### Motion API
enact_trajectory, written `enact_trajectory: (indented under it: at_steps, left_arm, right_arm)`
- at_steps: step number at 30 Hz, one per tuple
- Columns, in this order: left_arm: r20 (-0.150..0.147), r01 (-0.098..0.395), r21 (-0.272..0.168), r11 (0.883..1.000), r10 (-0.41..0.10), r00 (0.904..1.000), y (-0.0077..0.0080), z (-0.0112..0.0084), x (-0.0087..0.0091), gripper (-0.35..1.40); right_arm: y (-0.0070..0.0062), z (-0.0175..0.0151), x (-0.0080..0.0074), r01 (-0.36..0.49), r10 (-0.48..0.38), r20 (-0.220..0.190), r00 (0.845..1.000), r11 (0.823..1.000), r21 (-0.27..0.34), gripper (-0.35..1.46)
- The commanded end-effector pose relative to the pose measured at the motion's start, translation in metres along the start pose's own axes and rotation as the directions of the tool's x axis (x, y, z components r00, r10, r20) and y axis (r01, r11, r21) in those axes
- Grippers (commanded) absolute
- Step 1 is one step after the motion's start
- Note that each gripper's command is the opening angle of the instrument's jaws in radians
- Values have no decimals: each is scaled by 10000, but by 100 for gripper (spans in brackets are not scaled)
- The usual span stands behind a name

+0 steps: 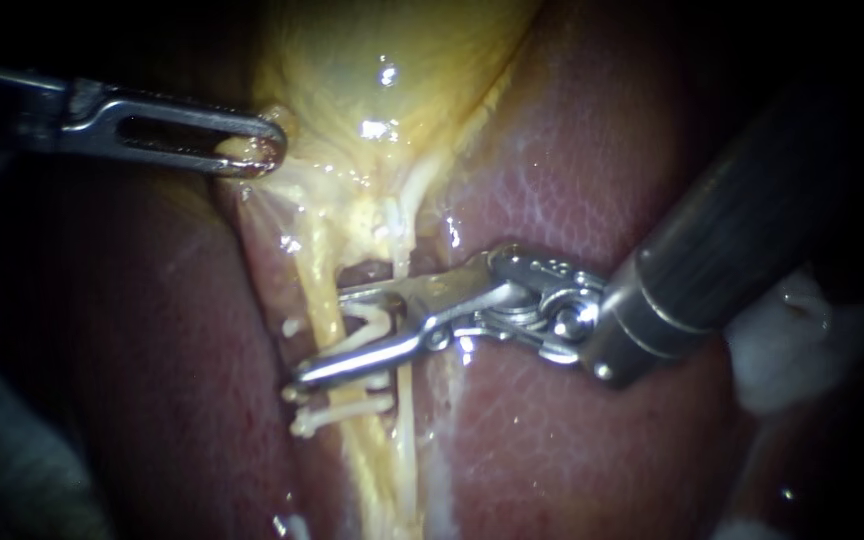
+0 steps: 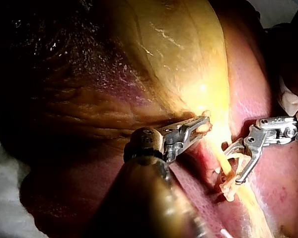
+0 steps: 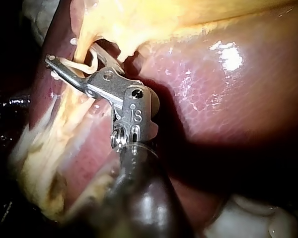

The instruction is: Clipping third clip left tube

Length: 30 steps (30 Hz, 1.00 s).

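Reaching in from the upper right, the right instrument (image 1: 318, 338) holds its pincer spread wide across the left tube (image 1: 324, 300). The tube is a yellow strand running down from the gallbladder (image 1: 382, 60) between lobes of the liver (image 1: 572, 170). It passes through the gap of the pincer near the two tips, with one jaw crossing above that stretch and the other slanting below it. A white clip (image 1: 377, 322) sits deeper in the same gap, toward the hinge and just beside the tube. Its bent legs lie against both jaws, so the pincer, wide as it stands, is gripping the clip from two sides. Whether the clip's legs already reach around the tube cannot be told from these views. The right wrist view shows the same white loop curled between the jaws, close under the yellow tissue.

Just beyond the lower jaw, farther from the gallbladder, two placed clips (image 1: 347, 413) cross the left tube one after the other, their white ends sticking out on either side. A thinner pale strand runs beside the tube on the hinge side and disappears behind the pincer.

The left instrument (image 1: 252, 152) comes in from the left with its slotted pincer closed on a small fold of the gallbladder at its lower edge (a nub of yellow tissue shows at the tip). This pincer is well apart from the right one. A white wad of material (image 1: 792, 340) lies beside the right instrument's dark shaft.
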Motion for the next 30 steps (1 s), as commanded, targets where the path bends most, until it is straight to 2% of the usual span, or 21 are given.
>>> enact_trajectory:
  at_steps: [1,8,19,30]
  left_arm:
    - [0,-1,0,10000,1,10000,0,0,0,-35]
    - [2,-2,-2,10000,2,10000,0,-1,0,-35]
    - [1,-2,-1,10000,2,10000,0,0,0,-35]
    - [-2,-2,2,10000,2,10000,0,0,0,-35]
  right_arm:
    - [1,-3,0,-11,12,69,10000,9998,-207,50]
    - [-6,-19,-5,-36,61,432,9990,9982,-597,50]
    - [-14,-39,-5,-13,84,722,9974,9951,-987,50]
    - [-22,-66,6,-3,77,609,9981,9927,-1207,50]
